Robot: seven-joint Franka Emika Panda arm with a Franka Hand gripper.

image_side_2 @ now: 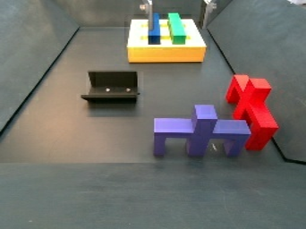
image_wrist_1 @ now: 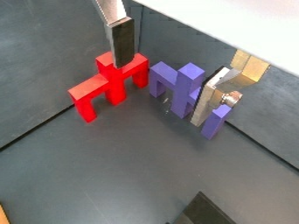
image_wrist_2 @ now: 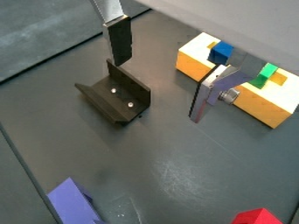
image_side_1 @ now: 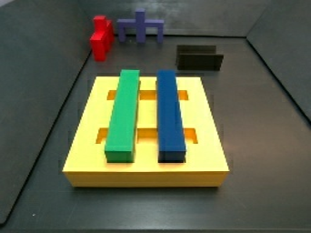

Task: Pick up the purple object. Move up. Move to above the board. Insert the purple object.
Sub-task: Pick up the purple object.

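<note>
The purple object [image_wrist_1: 176,83] stands upright on the dark floor beside the red block [image_wrist_1: 107,86]; it also shows in both side views [image_side_1: 142,27] [image_side_2: 199,132]. My gripper [image_wrist_1: 163,87] is open and empty, hovering well above the floor. In this wrist view the purple object shows between and beneath its two fingers [image_wrist_1: 121,39], untouched. The yellow board [image_side_1: 91,136] lies at the other end of the floor, bearing a green bar [image_side_1: 123,114] and a blue bar [image_side_1: 172,114]. In a wrist view the gripper [image_wrist_2: 162,87] hangs above the floor between the fixture and the board [image_wrist_2: 198,61].
The dark fixture [image_side_2: 111,87] stands on the floor between the board and the two pieces, also in a wrist view [image_wrist_2: 117,96]. The red block [image_side_2: 252,107] stands close beside the purple object. Grey walls enclose the floor.
</note>
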